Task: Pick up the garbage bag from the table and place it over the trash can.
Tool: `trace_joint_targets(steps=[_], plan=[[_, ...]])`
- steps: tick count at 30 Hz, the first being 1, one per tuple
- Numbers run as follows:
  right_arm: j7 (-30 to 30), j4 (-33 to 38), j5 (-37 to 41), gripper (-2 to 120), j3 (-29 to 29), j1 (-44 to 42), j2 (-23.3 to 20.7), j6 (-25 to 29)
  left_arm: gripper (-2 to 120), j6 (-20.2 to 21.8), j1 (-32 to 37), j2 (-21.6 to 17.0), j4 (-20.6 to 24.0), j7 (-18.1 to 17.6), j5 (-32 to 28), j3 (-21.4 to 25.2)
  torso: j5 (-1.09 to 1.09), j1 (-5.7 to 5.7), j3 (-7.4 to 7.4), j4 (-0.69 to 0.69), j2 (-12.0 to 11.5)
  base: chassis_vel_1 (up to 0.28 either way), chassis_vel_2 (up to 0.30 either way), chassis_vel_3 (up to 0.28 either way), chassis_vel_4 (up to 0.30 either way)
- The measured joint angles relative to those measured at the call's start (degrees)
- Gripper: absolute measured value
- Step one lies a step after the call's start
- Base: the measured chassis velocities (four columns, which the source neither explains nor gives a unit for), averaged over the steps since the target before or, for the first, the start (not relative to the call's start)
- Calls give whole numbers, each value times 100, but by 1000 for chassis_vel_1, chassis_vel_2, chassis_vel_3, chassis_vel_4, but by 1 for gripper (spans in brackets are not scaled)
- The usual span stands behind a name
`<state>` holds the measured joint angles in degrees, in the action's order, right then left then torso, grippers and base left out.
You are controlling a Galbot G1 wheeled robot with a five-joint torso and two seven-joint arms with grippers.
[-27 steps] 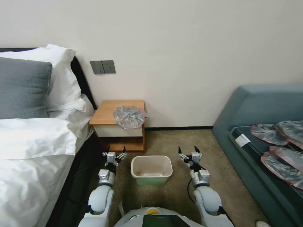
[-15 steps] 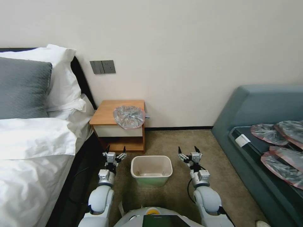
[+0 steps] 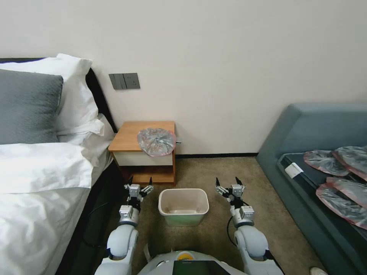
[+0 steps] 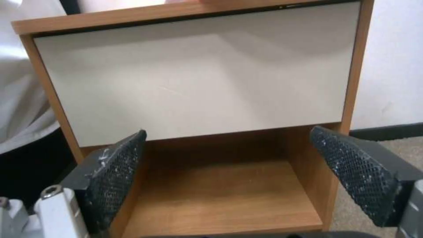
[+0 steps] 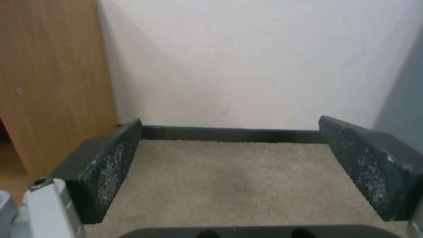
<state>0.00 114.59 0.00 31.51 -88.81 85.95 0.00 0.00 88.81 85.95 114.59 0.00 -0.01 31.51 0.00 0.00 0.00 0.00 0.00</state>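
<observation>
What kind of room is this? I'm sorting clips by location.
Probably a hotel-style bedroom: a bed with white linen and a grey pillow, a small wooden nightstand against the wall, and a teal upholstered sofa on beige carpet.

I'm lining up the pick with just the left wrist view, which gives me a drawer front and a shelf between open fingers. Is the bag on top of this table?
Observer: Yes. The garbage bag lies crumpled on the table, at its right front corner, slightly overhanging the front edge.
Operator: Where is the bin?
Observer: The trash can stands on the carpet in front of the table, between the left gripper and the right gripper.
Operator: Is the right gripper holding anything?
Observer: No. It is open, with bare carpet and wall between its fingers.
</observation>
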Motion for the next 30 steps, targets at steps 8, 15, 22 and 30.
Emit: trace_joint_targets(steps=[8, 15, 22, 30], plan=[[37, 239, -46, 100, -62, -233, -31, 61, 96, -75, 81, -110, 79, -44, -229, 124, -1, 0, 0, 0, 0, 0, 0, 0, 0], [275, 1329, -207, 100, -440, -1341, -248, 349, 97, -582, 516, -678, 520, -341, -1418, 830, -5, 0, -1, -2, 1, 0, 0, 0, 0], [316, 1294, -45, 100, -492, -1197, -400, 415, 98, -377, 721, -855, 626, -367, -2001, 741, 0, 0, -1, -2, 0, 0, 0, 0, 0], [251, 768, -610, 100, -357, -397, -742, 1113, 98, -205, 1012, -878, 603, -411, -1898, 293, 2, 0, -1, 1, 0, 0, 0, 0, 0]])
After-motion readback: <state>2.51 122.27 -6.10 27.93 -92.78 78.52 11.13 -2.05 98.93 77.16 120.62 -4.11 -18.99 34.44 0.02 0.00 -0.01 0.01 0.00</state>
